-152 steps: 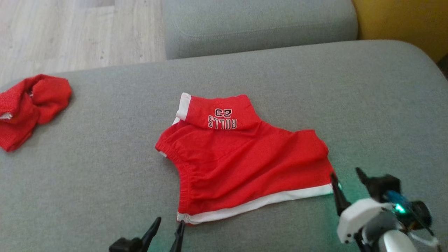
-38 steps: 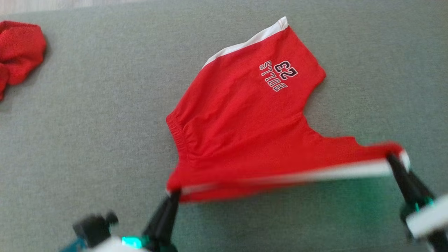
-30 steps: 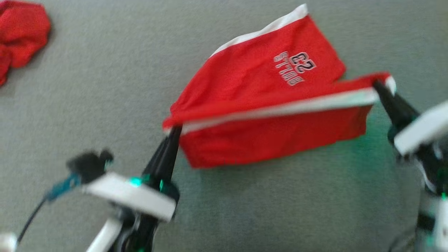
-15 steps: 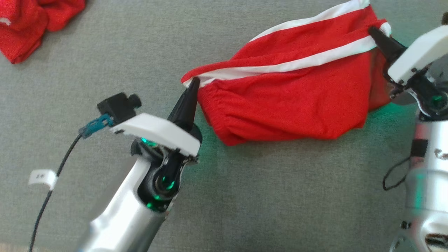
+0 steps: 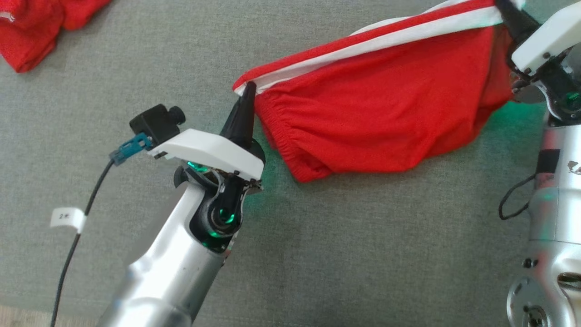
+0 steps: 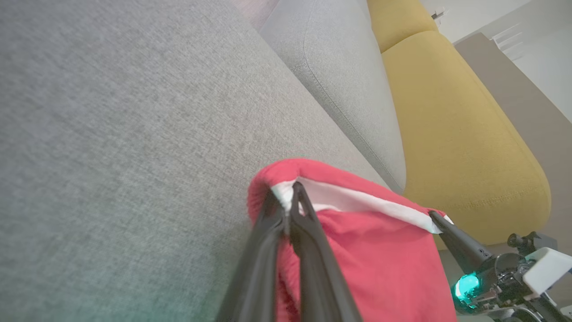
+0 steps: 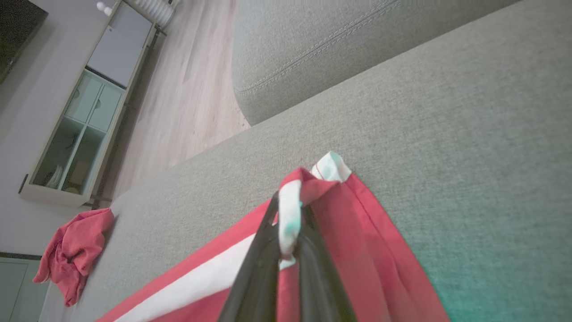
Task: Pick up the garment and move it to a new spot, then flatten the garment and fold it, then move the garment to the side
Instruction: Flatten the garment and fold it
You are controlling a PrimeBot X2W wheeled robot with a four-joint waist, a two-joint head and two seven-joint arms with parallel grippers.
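Stretching a red garment (image 5: 386, 113) between them, the robot's two grippers hold it over the right half of a grey sofa seat (image 5: 317, 254), toward its far edge. The left gripper (image 5: 247, 91) is clamped on one corner of the white-trimmed hem, its dark fingers (image 6: 268, 250) pressed together with the white band pinched at their tips. The right gripper (image 5: 504, 10) is likewise clenched on the opposite corner, a fold of white and red cloth caught between its fingers (image 7: 257, 268). The hem runs taut from one gripper to the other, and the red body with its gathered waistband sags below it; whether it touches the seat is unclear. A crumpled red cloth (image 5: 27, 27) lies well apart at the seat's far left corner. Beyond the seat, the wrist views show another grey cushion (image 7: 339, 49), a yellow cushion (image 6: 447, 125), wooden floor (image 7: 187, 89) and a pale cabinet (image 7: 80, 134).
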